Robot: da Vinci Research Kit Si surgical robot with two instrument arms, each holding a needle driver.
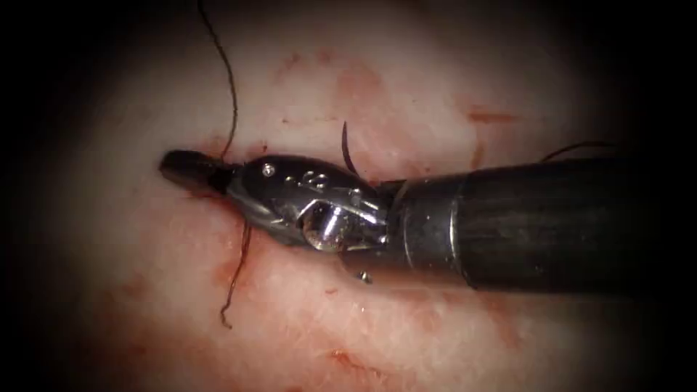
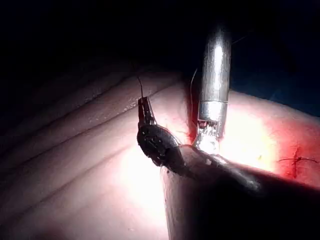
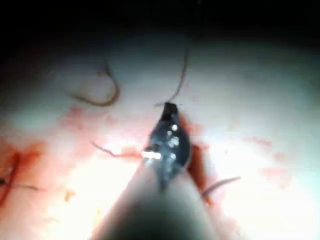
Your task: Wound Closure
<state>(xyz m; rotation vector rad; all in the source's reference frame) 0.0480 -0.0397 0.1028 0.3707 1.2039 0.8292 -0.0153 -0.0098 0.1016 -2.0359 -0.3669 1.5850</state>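
Right arm's steel pincer (image 1: 190,171) clenched on thin dark thread (image 1: 231,87), low over pale pink tissue (image 1: 406,341) smeared with red fluid (image 1: 359,83). Thread trailing up and down from the tips. Left pincer (image 2: 144,107) apparently clenched too, grasping thread.

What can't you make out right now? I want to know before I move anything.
- Needle: in the endoscope view, the short dark curve beside the right tool's wrist is too small to tell needle from cut thread end.
- The cut's course: hidden under the right tool, whose jaws are shut on the thread.
- Left tool: in the left wrist view, glare and shadow hide what it holds.
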